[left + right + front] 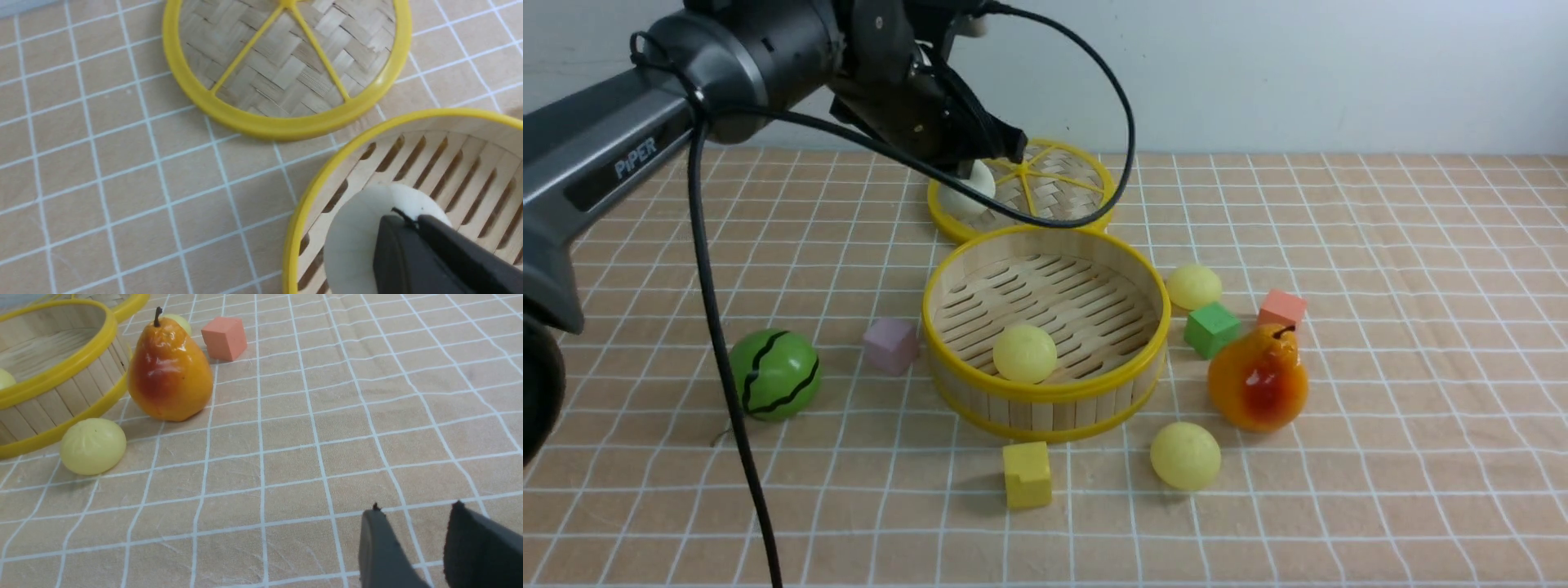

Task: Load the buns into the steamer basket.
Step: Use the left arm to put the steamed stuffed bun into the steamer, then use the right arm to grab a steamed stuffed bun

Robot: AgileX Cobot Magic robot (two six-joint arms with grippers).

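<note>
1. While the green striped watermelon ball (774,374) sits farthest to my left on the checked tablecloth (1421,490), a pale mauve cube (890,345) lies just beside the left wall of the round bamboo-slat steamer basket (1045,412).
2. My left gripper (980,167) hangs over the far-left side of the basket, fingers pressed together and pinching the off-white soft round bun (968,194). From my left wrist camera that bun shows against the slatted floor, just inside the yellow rim.
3. Behind the basket lies the flat woven lid with yellow spokes (1054,184), its rim just beside the basket's rim.
4. Inside the basket, one pale yellow bun (1024,353) rests on the slats near the front wall.
5. A yellow cube (1027,474) sits on the cloth in front of the basket.
6. A second pale yellow bun (1185,455) lies on the cloth to the front right of the basket. A third pale yellow bun (1194,286) lies just beside the basket's right wall.
7. Next come a green cube (1213,328), an upright orange pear with a red blush (1258,377) and a salmon cube (1282,309).
8. My right gripper (412,522) hangs low over bare cloth, fingers spread with nothing between them, well apart from the buns.
</note>
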